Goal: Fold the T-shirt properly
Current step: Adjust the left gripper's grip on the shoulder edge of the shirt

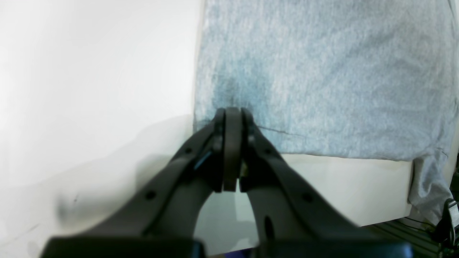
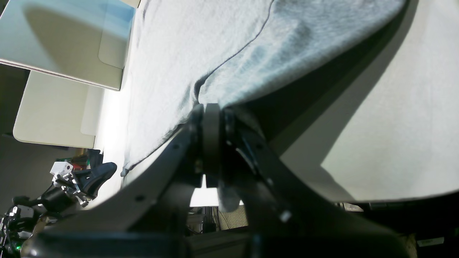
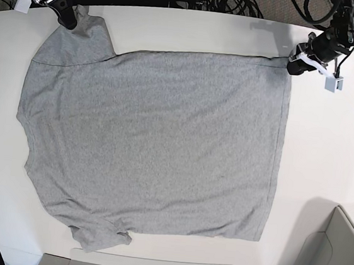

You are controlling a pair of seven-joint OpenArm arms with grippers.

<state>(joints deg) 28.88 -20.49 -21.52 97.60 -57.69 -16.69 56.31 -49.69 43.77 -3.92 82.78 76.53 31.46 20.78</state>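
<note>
T-shirt (image 3: 157, 143) — heather-grey, plain side up — lies spread flat across white bench (image 3: 327, 148). Left fingers (image 1: 233, 114) closed, above hem corner at far bench edge. Right fingers (image 2: 211, 111) closed on sleeve end, cloth lifted slightly there. Both hands along same far edge, likely to draw that side over for first fold. Black cables beyond bench; pale tray (image 3: 334, 263) at near corner.

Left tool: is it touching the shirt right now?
Not touching. In the left wrist view the left tool is shut with its tips above the shirt's hem corner at the table edge.
</note>
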